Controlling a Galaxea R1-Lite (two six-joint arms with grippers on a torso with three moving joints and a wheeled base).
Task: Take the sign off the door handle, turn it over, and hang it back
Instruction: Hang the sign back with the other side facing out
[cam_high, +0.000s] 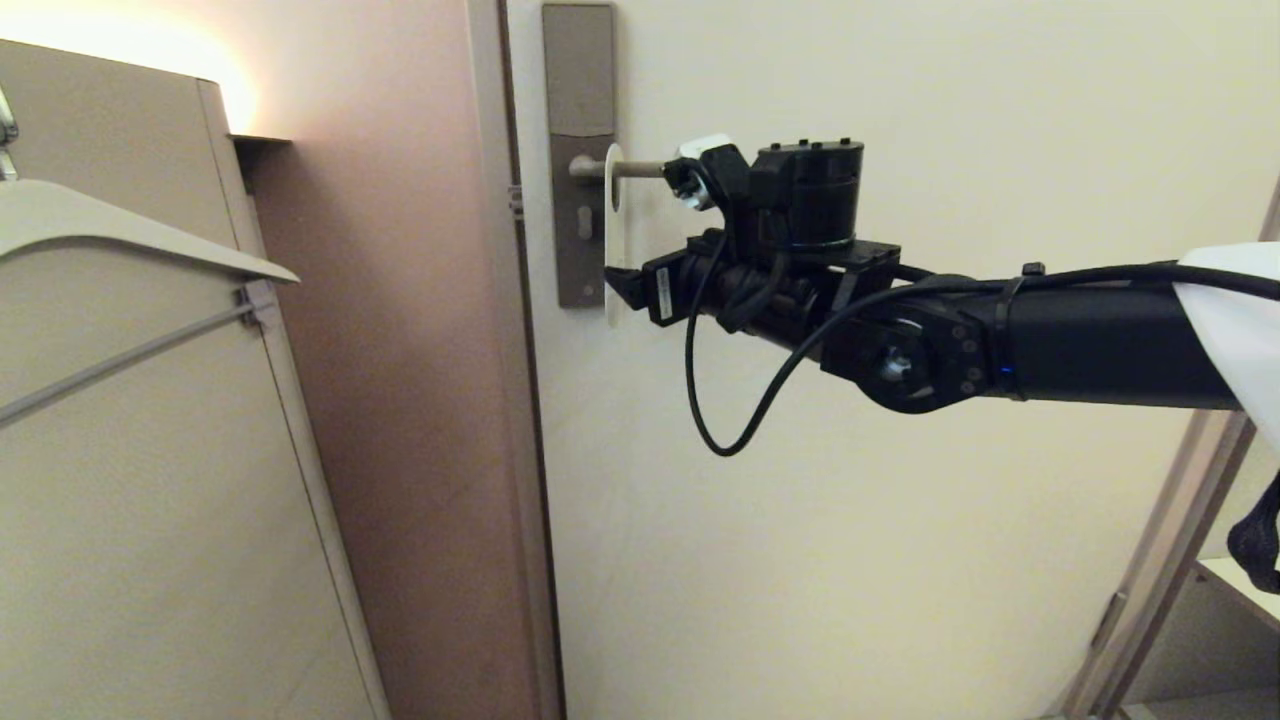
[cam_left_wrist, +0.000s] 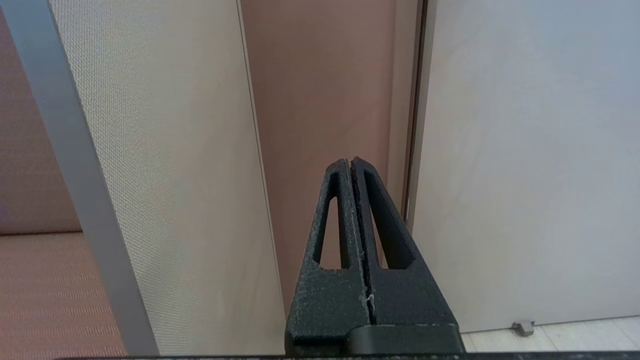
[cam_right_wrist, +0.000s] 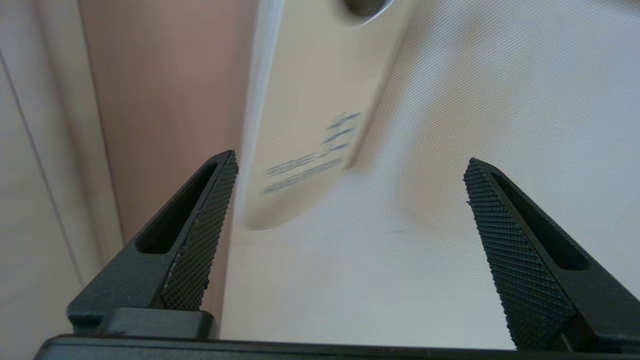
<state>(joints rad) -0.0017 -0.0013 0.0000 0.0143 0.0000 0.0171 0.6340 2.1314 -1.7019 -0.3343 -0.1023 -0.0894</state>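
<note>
The sign (cam_high: 614, 230) hangs by its hole on the door handle (cam_high: 640, 169), edge-on to the head view, close to the lock plate (cam_high: 579, 150). In the right wrist view the sign (cam_right_wrist: 305, 125) shows a pale face with dark lettering. My right gripper (cam_high: 622, 288) is at the sign's lower end, reaching in from the right. It stands open (cam_right_wrist: 351, 159), and the card hangs beyond its fingertips with nothing between them. My left gripper (cam_left_wrist: 350, 161) is shut and empty, low down, pointing at the door frame; it is outside the head view.
A pale clothes hanger (cam_high: 130, 240) with a grey bar juts in at the left, in front of a beige wardrobe panel (cam_high: 150, 500). The cream door (cam_high: 900, 550) fills the middle. A shelf (cam_high: 1240, 580) sits at the lower right, and a doorstop (cam_left_wrist: 523, 327) on the floor.
</note>
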